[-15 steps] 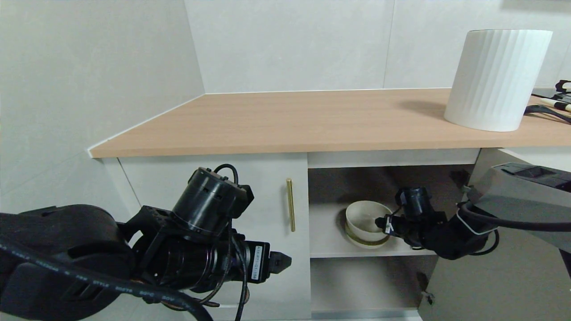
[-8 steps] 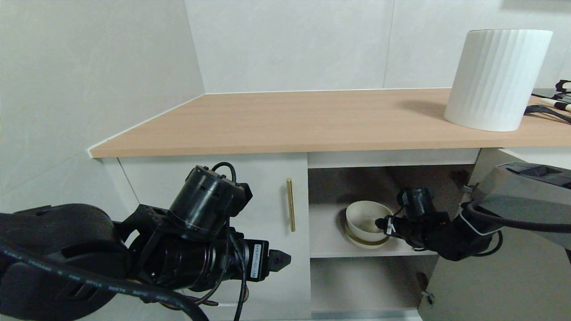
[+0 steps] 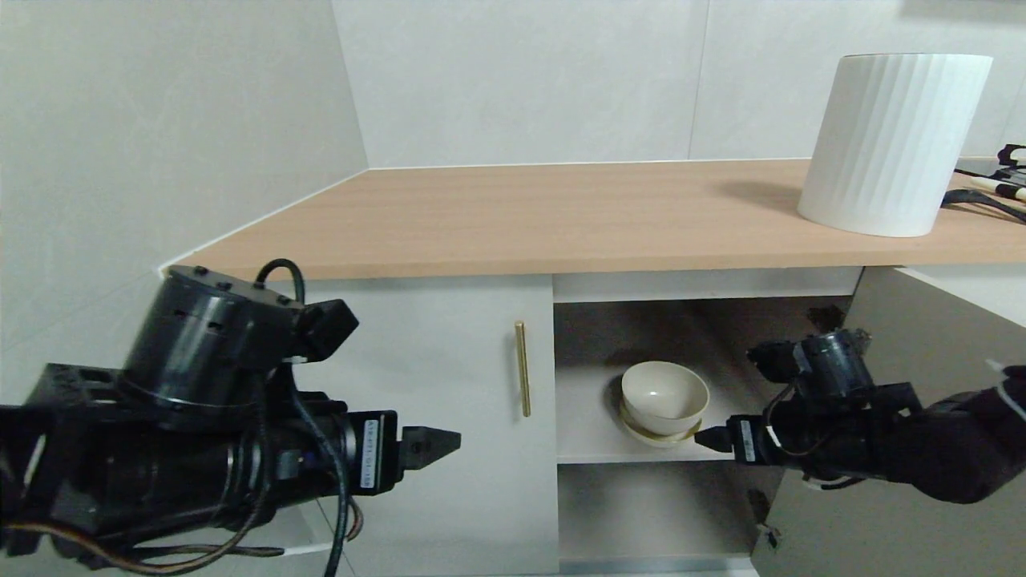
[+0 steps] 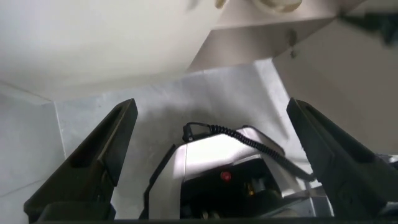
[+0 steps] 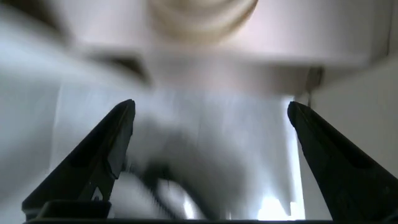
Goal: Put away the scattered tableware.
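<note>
Sitting on a plate (image 3: 659, 435) on the upper shelf (image 3: 589, 445) of the cabinet (image 3: 705, 284), the cream bowl (image 3: 665, 397) looks stowed, upright and squarely stacked. The right gripper (image 3: 709, 439) hangs just outside the shelf's front edge, near the bowl but apart from it, its fingers spread wide with nothing between them. The left gripper (image 3: 437, 447) is released too, empty, in front of the closed left door (image 3: 449, 385) and well apart from the bowl. By my reading this piece is done. What seems left is the open right door (image 3: 882, 497), and perhaps the dark-handled items (image 3: 994, 192) at the table's (image 3: 561, 216) far right edge, beside a white ribbed container (image 3: 894, 144); they are too cut off to identify.
</note>
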Available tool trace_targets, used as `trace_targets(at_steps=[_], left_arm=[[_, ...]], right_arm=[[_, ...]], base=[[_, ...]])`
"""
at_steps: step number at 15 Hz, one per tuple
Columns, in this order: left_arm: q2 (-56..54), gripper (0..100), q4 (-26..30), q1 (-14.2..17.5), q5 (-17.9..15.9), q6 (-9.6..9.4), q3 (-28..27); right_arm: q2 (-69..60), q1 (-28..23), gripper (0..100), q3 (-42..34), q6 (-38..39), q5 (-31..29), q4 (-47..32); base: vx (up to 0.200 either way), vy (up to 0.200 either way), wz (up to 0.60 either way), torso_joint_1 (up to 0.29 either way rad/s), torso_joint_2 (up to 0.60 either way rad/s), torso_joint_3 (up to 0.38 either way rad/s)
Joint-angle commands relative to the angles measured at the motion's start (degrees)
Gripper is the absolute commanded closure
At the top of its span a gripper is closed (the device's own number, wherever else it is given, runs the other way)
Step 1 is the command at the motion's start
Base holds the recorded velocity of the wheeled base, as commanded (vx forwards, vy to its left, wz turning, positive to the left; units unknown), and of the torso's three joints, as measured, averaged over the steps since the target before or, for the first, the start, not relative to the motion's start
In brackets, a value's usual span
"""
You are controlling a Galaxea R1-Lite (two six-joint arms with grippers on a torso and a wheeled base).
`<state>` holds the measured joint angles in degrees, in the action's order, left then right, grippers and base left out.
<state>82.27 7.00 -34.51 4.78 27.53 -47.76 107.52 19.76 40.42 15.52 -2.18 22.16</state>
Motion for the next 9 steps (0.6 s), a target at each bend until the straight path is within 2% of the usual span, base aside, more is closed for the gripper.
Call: trace_targets(at_steps=[1, 3, 5, 7, 9], left_arm=[[-9.0, 0, 3.5, 1.6, -1.7, -0.02, 1.4], [-10.0, 0, 4.0, 5.2, -3.2, -0.19, 2.0], [-10.6, 0, 3.9, 7.0, -3.4, -0.19, 2.9], [-9.9, 0, 2.8, 7.4, -4.8, -0.37, 3.0], [-9.4, 0, 2.8, 7.2, -4.7, -0.37, 3.3]], right_arm=[[-17.0, 0.4, 0, -4.8, -1.3, 3.7, -9.1], [-24.1, 1.2, 0, -4.1, -1.3, 3.6, -17.3], [-26.2, 2.3, 0, -4.7, -0.7, 3.4, -21.4], [-27.6, 2.3, 0, -6.8, 0.9, 2.4, -22.2], [-30.2, 2.7, 0, -8.0, 0.7, 2.4, -22.3]], base=[[0.0, 0.0, 0.0, 0.0, 0.0, 0.0], [0.0, 0.0, 0.0, 0.0, 0.0, 0.0], [0.0, 0.0, 0.0, 0.0, 0.0, 0.0], [0.0, 0.0, 0.0, 0.0, 0.0, 0.0], [0.0, 0.0, 0.0, 0.0, 0.0, 0.0]])
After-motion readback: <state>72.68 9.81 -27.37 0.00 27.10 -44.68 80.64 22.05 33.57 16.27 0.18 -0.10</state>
